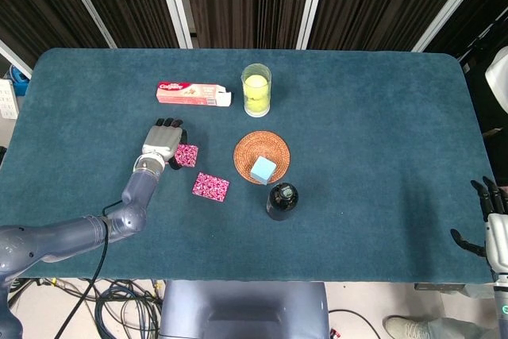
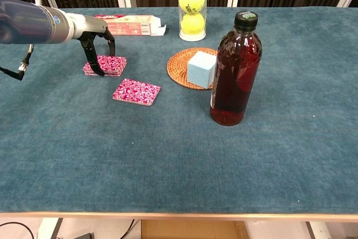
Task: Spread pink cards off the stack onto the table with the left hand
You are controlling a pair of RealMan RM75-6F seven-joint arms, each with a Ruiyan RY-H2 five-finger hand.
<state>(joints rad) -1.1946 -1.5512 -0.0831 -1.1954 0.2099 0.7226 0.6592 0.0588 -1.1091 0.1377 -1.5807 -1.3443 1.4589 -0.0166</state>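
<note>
A small stack of pink patterned cards (image 1: pixel 187 155) (image 2: pixel 107 66) lies left of the table's middle. A loose pink card (image 1: pixel 210 186) (image 2: pixel 136 92) lies flat on the cloth just in front of it and to the right. My left hand (image 1: pixel 163 142) (image 2: pixel 96 42) arches over the stack's left side, fingers pointing down, with the thumb at the stack's near edge and the fingers at its far edge. I see no card lifted in it. My right hand (image 1: pixel 492 229) hangs at the table's far right front edge, fingers apart and holding nothing.
A woven coaster (image 1: pixel 262 156) (image 2: pixel 190 68) carries a light blue block (image 1: pixel 263 169) (image 2: pixel 201 66). A dark red bottle (image 1: pixel 282 200) (image 2: pixel 235 71) stands in front of it. A tube of tennis balls (image 1: pixel 255 90) (image 2: pixel 192 6) and a toothpaste box (image 1: pixel 193 94) (image 2: pixel 131 24) lie behind.
</note>
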